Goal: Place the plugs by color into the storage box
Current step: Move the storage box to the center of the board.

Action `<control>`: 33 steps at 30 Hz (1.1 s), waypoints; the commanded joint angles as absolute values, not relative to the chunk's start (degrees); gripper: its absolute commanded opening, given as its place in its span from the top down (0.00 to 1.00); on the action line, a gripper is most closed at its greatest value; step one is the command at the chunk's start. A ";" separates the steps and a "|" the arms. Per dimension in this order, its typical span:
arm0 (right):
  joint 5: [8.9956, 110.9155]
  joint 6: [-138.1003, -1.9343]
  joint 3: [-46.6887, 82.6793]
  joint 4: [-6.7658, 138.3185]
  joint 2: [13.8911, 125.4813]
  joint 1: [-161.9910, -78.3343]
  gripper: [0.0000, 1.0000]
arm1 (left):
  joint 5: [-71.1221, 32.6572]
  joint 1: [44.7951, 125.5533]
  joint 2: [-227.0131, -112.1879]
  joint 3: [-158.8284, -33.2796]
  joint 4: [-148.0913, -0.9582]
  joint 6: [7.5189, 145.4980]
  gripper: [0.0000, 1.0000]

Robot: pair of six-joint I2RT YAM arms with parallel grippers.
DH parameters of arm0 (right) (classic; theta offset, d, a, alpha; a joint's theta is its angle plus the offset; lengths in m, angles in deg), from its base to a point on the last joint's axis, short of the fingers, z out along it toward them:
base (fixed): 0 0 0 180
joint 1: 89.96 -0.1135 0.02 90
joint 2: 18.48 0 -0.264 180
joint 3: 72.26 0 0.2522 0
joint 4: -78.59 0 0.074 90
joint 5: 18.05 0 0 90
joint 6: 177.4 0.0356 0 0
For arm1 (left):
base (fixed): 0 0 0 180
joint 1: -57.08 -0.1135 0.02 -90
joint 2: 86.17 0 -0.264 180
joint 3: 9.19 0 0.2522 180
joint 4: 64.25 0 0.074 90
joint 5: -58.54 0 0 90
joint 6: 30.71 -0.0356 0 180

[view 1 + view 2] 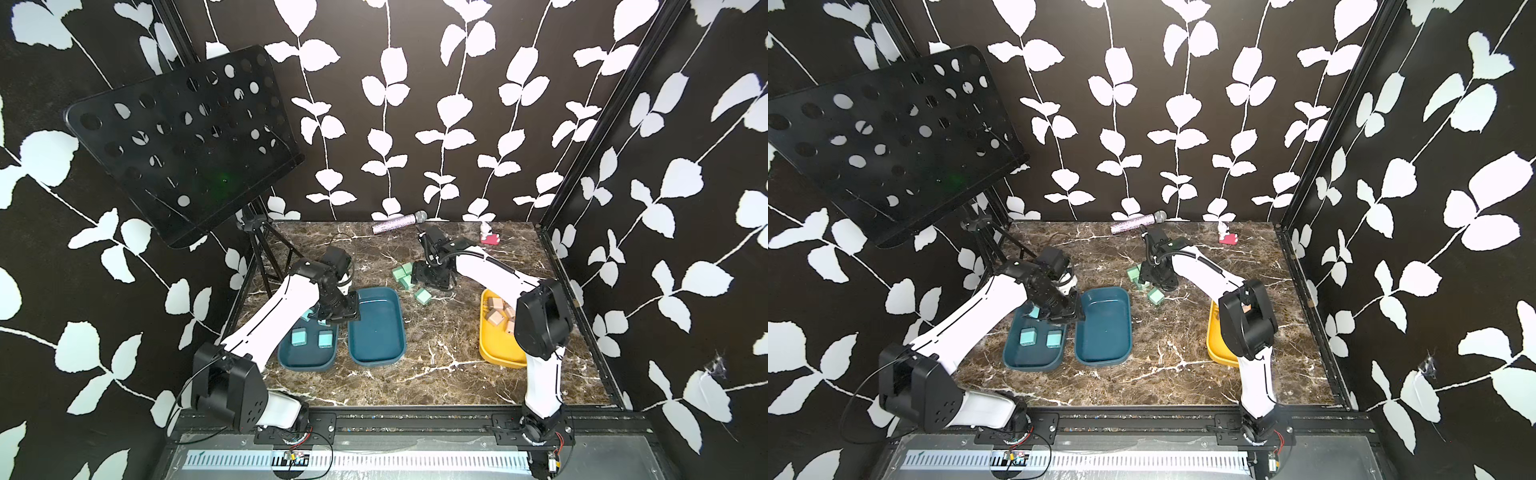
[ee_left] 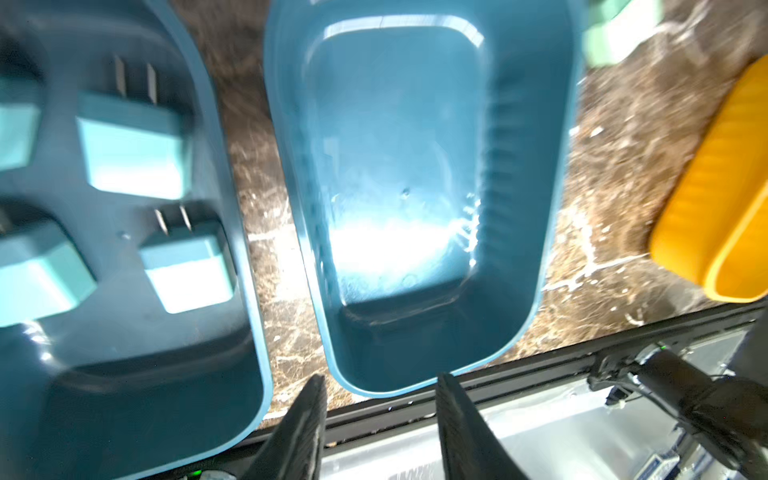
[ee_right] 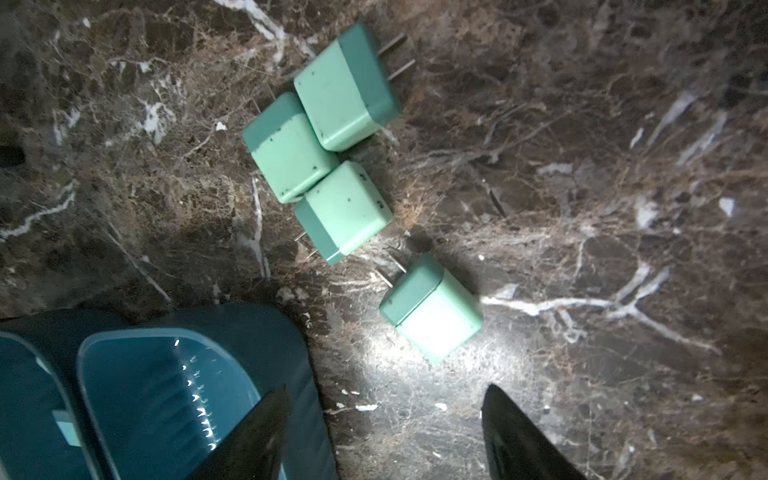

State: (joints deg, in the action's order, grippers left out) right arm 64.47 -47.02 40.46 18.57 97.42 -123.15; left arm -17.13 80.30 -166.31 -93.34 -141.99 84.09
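A: Where're the blue plugs (image 2: 133, 145)?
B: All four lie in the left tray (image 1: 286, 359), just beside the empty tray (image 1: 376, 328) on its left.
A: And the L end effector (image 2: 381, 376)?
B: Released, nothing btwn its fingers. It hangs over the left tray, close to the empty tray's left rim.
A: Green ones?
B: Four green plugs (image 3: 347, 89) on the bench (image 1: 436, 365), just past the empty tray's far right corner — three touching, one apart.
A: The R end effector (image 3: 388, 387)?
B: Released too, holding nothing — it's above the green plugs.
A: Beige?
B: The beige plugs (image 1: 496, 316) sit in the yellow tray (image 1: 494, 353), well right of the empty tray.
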 commanded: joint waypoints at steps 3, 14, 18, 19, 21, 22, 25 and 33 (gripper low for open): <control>62.97 -57.16 42.15 13.79 100.10 -122.27 0.28 | -17.46 77.62 -164.10 -92.80 -145.33 83.42 0.53; 60.02 -59.09 39.42 17.17 102.62 -122.30 0.30 | -14.81 73.86 -163.16 -89.79 -145.28 83.68 0.42; 59.51 -59.52 38.19 17.71 102.98 -122.59 0.31 | -14.15 73.81 -163.69 -89.47 -145.00 84.53 0.37; 59.46 -59.54 37.75 17.93 102.90 -122.72 0.31 | -14.23 73.86 -163.90 -89.41 -144.86 84.77 0.37; 59.39 -59.54 36.70 18.41 102.63 -123.07 0.32 | -14.77 73.81 -164.34 -89.07 -144.11 85.19 0.33; 59.34 -59.46 36.10 18.75 102.55 -123.31 0.32 | -15.10 73.83 -164.73 -88.88 -143.49 85.47 0.31; 59.72 -59.19 34.70 19.47 102.27 -124.28 0.34 | -14.78 73.86 -167.06 -89.12 -141.86 85.58 0.29; 61.71 -58.42 32.42 19.27 101.31 -126.52 0.38 | -15.84 73.93 -175.29 -93.45 -139.22 83.88 0.29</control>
State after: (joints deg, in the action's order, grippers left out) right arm 60.71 -58.50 33.53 19.66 102.16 -125.97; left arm -15.15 74.16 -174.44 -91.22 -140.64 84.98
